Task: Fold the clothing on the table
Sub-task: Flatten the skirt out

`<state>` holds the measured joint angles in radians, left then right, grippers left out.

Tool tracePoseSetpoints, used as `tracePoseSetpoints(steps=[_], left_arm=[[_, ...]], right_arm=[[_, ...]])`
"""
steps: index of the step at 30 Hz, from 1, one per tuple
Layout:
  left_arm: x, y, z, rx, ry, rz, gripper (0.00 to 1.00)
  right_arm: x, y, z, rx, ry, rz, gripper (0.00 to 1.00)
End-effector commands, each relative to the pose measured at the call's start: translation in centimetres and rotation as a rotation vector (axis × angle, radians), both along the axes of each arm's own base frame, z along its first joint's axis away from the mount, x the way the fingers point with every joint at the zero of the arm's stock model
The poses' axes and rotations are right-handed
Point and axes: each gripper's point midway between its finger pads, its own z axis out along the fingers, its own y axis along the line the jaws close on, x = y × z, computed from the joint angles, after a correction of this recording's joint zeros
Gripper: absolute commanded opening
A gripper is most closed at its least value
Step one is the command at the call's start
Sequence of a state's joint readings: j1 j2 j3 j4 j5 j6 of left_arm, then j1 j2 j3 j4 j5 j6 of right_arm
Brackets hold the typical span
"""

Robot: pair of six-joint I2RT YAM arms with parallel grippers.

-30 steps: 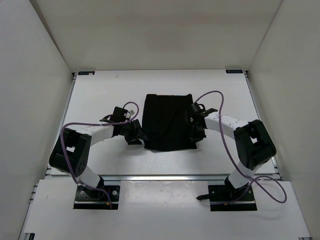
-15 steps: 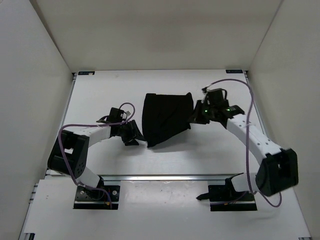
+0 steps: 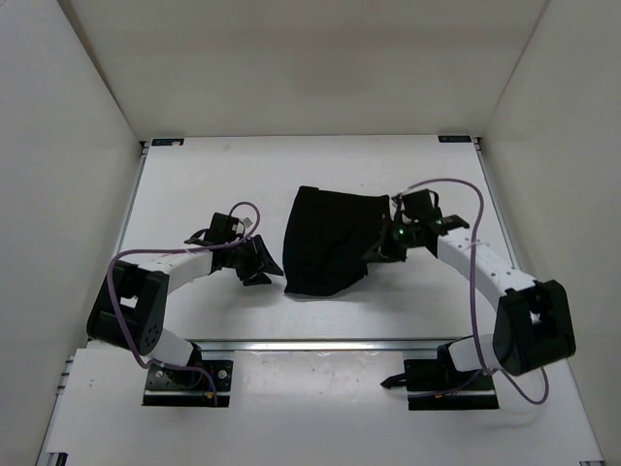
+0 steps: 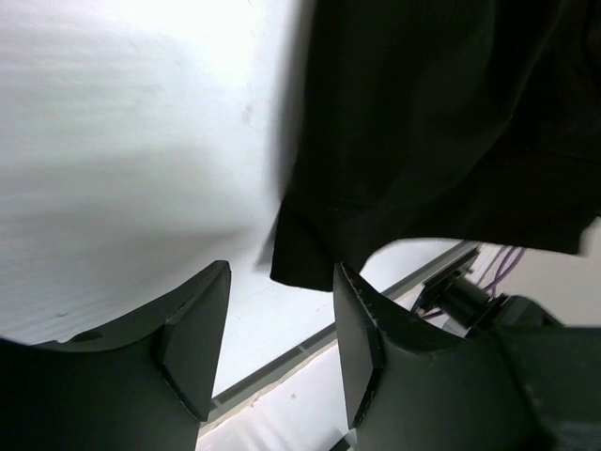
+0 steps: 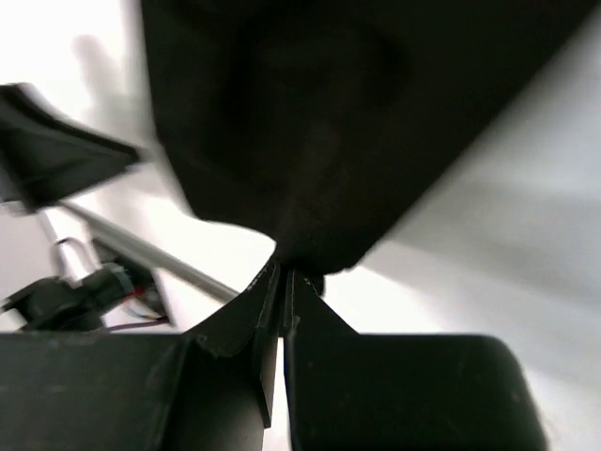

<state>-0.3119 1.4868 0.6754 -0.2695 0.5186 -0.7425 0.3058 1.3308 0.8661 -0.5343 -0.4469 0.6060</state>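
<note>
Your right gripper [image 3: 381,249] is clenched on the right edge of the limp black fabric garment [image 3: 328,241], bunched mid flat white table [image 3: 194,184]. Your left gripper [image 3: 262,262] gapes just off its near-left corner, gripping nothing.

Limp matt black cloth clothing [image 3: 325,243] on a smooth white table [image 3: 213,175]

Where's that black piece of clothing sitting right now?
From above, the clothing lies centrally on the table, between the open left gripper and the right gripper pinching its right edge.
</note>
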Motion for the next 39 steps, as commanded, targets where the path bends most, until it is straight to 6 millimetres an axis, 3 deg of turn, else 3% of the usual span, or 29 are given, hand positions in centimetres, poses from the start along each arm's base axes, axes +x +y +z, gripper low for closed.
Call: tracePoseSetpoints(steps=[1, 2, 4, 5, 6, 8, 11, 12, 14, 17, 20, 24, 35, 37, 38, 39], left_arm=[[1.3, 1.3, 1.3, -0.028, -0.038, 0.045, 0.59], [1.5, 1.6, 1.5, -0.027, -0.045, 0.048, 0.59], [2.5, 2.4, 2.7, -0.038, -0.067, 0.079, 0.59], [2.4, 2.6, 2.9, -0.038, -0.072, 0.078, 0.59], [2.7, 2.9, 3.3, -0.033, -0.086, 0.086, 0.58], [3.1, 3.3, 4.2, -0.034, -0.107, 0.098, 0.59], [3.0, 2.5, 4.0, -0.048, -0.110, 0.080, 0.58], [2.8, 2.3, 4.0, -0.054, -0.102, 0.082, 0.59], [2.2, 1.3, 3.5, -0.053, -0.098, 0.053, 0.59], [1.1, 0.0, 2.4, -0.044, -0.069, 0.016, 0.59], [0.6, -1.3, 2.1, -0.044, -0.066, -0.002, 0.60], [0.5, -2.3, 1.2, -0.029, -0.062, -0.006, 0.60], [-0.6, -3.7, -2.3, 0.096, -0.040, -0.065, 0.59], [-0.2, -4.0, -2.8, 0.105, -0.047, -0.069, 0.40], [0.1, -4.2, -2.6, 0.098, -0.059, -0.072, 0.05], [0.8, -4.4, -2.2, 0.095, -0.068, -0.063, 0.00]], right_arm=[[5.1, 5.7, 8.6, 0.163, -0.234, 0.151, 0.00], [5.1, 7.5, 10.3, 0.213, -0.260, 0.210, 0.00], [6.0, 9.4, 16.1, 0.302, -0.377, 0.242, 0.00], [6.2, 9.1, 17.9, 0.316, -0.429, 0.222, 0.00], [6.1, 7.8, 17.9, 0.314, -0.429, 0.169, 0.00], [5.6, 5.3, 16.2, 0.274, -0.389, 0.078, 0.00], [2.3, 1.2, 6.6, 0.185, -0.172, -0.007, 0.00], [1.9, 0.1, 5.6, 0.174, -0.156, -0.036, 0.00], [-1.0, -1.5, 0.2, 0.117, -0.027, -0.077, 0.00], [-3.4, -2.9, -3.3, 0.030, 0.052, -0.095, 0.00], [-5.1, -3.0, -5.6, -0.026, 0.114, -0.079, 0.00], [-6.0, -2.8, -6.8, -0.027, 0.140, -0.061, 0.00], [-5.3, -3.9, -6.9, -0.021, 0.117, -0.092, 0.00], [-5.2, -3.7, -6.5, -0.008, 0.103, -0.085, 0.00], [-5.1, -3.6, -6.4, -0.004, 0.101, -0.081, 0.00], [-5.0, -3.5, -6.2, 0.006, 0.097, -0.076, 0.00]])
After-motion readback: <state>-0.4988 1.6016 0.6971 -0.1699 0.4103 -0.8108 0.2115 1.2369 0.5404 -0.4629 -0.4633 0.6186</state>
